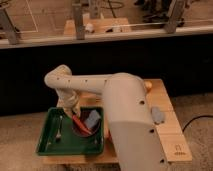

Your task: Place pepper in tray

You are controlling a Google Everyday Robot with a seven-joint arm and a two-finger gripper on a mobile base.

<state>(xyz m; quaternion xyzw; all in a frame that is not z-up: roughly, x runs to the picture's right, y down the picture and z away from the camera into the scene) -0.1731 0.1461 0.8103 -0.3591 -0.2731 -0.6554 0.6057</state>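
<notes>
**Pepper at the gripper, over the tray**

Camera view: the arm (100,85) bends down to the left, and the gripper (73,114) hangs over the back middle of the tray (47,145). The pepper (80,123) slants down and right from just under the gripper, its upper end touching or nearly touching it; whether it is gripped cannot be told. Its lower end lies over the dark-red bowl (82,134) inside the tray, beside 1 blue-grey sponge (92,119). A fork (59,129) lies in the tray's left half. The tray sits on a wooden table (165,102).
</notes>
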